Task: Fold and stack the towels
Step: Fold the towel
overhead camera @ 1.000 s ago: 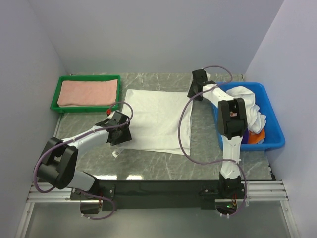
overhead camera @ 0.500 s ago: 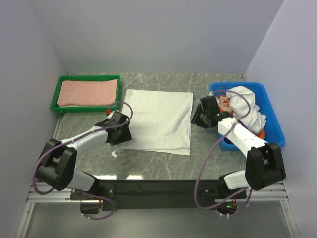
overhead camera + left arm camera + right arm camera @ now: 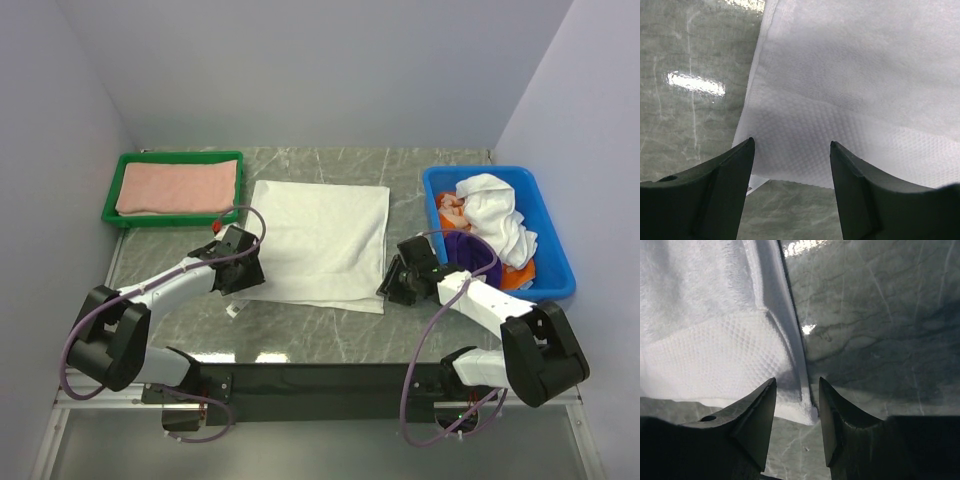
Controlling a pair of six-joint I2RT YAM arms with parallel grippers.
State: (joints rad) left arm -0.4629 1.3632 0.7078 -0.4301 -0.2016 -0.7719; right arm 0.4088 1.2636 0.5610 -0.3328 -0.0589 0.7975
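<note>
The right gripper [image 3: 797, 382] has come over from the back right corner to the 5 o'clock corner of the white towel [image 3: 320, 240], which lies flat in the middle. The left gripper [image 3: 790, 145] waits at 7 o'clock. Both have fingers apart, holding nothing. Next, I think, they pinch and fold.

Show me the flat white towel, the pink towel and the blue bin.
white towel [image 3: 320, 240], top view, middle of the spread cloth
pink towel [image 3: 178, 187], top view, centre of its upper face
blue bin [image 3: 478, 171], top view, far rim
</note>
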